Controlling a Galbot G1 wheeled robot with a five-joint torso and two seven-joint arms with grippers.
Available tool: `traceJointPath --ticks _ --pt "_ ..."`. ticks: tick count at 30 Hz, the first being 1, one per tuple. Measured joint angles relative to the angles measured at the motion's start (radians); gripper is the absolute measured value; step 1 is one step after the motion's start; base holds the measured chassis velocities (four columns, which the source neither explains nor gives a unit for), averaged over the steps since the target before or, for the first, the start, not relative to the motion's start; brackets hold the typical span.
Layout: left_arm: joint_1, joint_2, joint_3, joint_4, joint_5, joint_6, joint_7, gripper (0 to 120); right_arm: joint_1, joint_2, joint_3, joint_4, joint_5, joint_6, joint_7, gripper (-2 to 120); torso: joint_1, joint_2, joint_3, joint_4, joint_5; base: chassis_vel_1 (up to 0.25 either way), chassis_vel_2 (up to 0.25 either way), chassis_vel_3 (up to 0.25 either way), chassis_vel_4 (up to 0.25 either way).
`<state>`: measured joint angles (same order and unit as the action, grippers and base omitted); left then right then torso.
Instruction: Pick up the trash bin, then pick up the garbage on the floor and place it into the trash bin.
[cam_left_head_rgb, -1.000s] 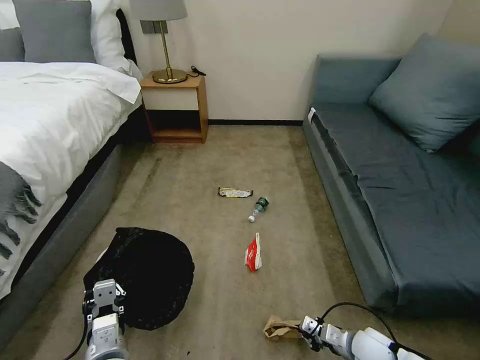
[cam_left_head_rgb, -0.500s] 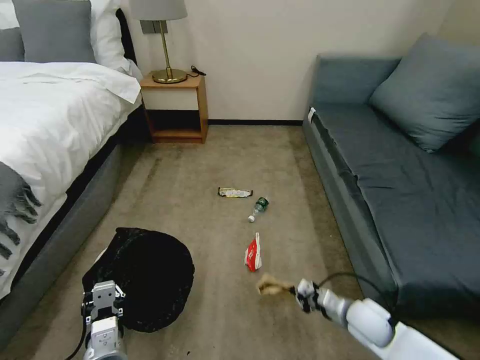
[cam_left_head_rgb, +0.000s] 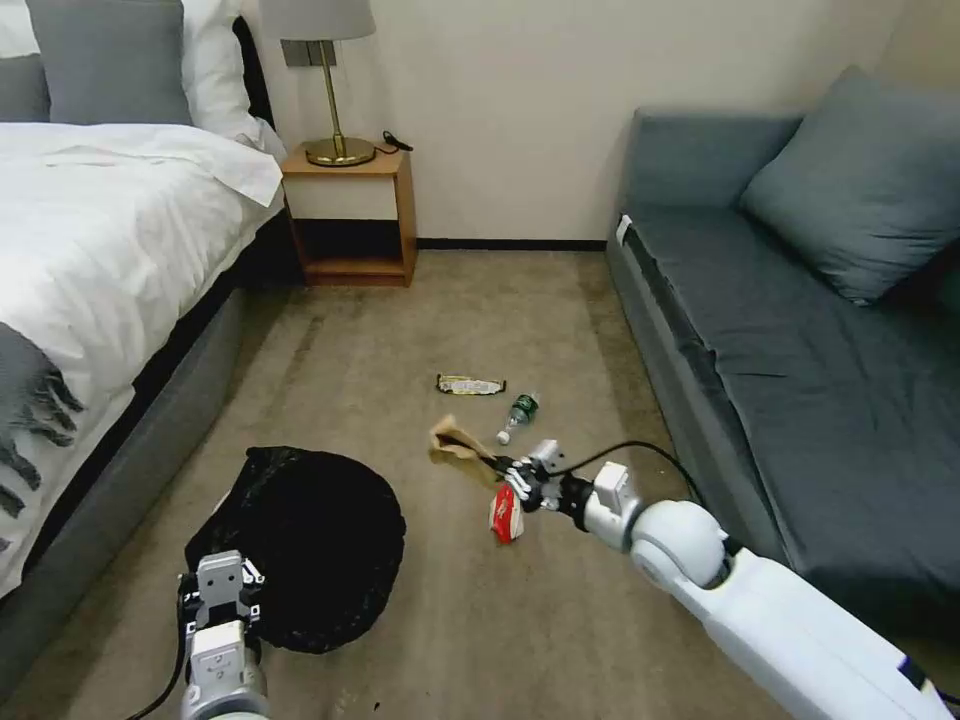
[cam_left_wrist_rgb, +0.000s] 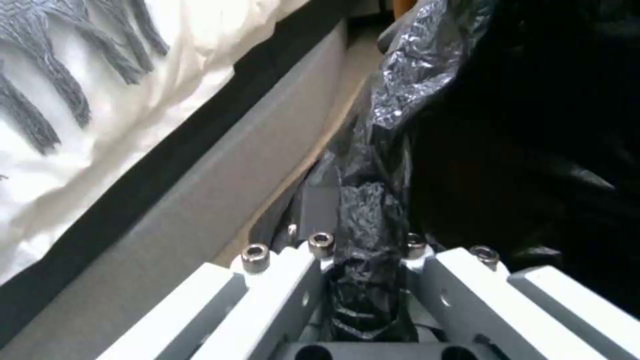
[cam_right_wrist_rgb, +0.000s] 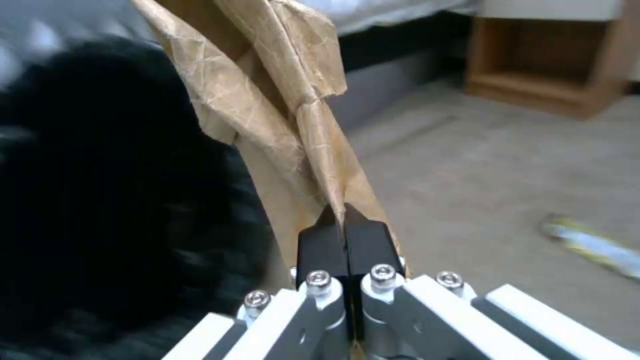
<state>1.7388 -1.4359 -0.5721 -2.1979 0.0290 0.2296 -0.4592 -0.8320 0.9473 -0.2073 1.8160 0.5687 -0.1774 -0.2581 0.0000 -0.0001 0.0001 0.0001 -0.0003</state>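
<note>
Left gripper at near-left of the floor, clamped on the trash bin at its near rim. Left wrist view: jaws pinched on the black bag liner folded over the rim, dark bin mouth on one side, bed frame on the other. Bin tilted, black-lined opening facing up and toward the camera, close to the bed along the floor's left edge.

Right gripper reaching out mid-floor, jaws closed tight on the crumpled brown paper bag. Right wrist view: pads meeting with the paper bag nipped between them, paper flaring away from the tips, dark mass of the bin beyond it. Bag held off the carpet, to the right of the bin and apart from it, not over the opening.

Red-and-white packet on the carpet, directly under the right gripper in the head view. Farther out, small clear bottle with green label lying on its side near floor centre. Just beyond it, flat gold-and-white wrapper, lying flat; blurred streak of it in the right wrist view.

Sofa along the floor's right edge. Nightstand with lamp at the far-left corner against the wall.
</note>
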Motion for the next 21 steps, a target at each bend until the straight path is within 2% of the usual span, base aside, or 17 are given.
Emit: traceJointPath --ticks 8,12,13,17,21 --pt "-0.033 -0.001 -0.001 0.022 -0.004 0.008 -0.003 1 -0.02 0.09 -0.086 0.02 0.101 -0.005 -0.018 0 0.0 0.0 0.0 -0.0002 0.0 0.0 0.0 0.0 0.0" --pt "-0.041 -0.007 0.006 0.03 -0.004 0.009 -0.003 1 -0.03 0.171 -0.134 0.027 0.15 -0.007 -0.014 0 0.0 0.0 0.0 -0.0001 -0.0001 0.0 0.0 0.0 0.0" --pt "-0.041 -0.007 0.006 0.03 -0.004 0.009 -0.003 1 -0.03 0.171 -0.134 0.027 0.15 -0.007 -0.014 0 0.0 0.0 0.0 -0.0001 -0.0001 0.0 0.0 0.0 0.0" --pt "-0.036 -0.013 0.015 0.021 -0.003 0.009 -0.002 1 -0.018 0.251 -0.177 -0.027 0.138 0.01 -0.002 0 0.0 0.0 0.0 0.0001 0.0 0.0 0.0 0.0 0.0" --pt "-0.027 -0.016 0.017 0.01 -0.003 0.005 0.002 1 -0.002 0.269 -0.193 -0.081 0.116 0.027 0.002 0 0.0 0.0 0.0 0.0 0.0 0.0 0.0 0.0 0.0"
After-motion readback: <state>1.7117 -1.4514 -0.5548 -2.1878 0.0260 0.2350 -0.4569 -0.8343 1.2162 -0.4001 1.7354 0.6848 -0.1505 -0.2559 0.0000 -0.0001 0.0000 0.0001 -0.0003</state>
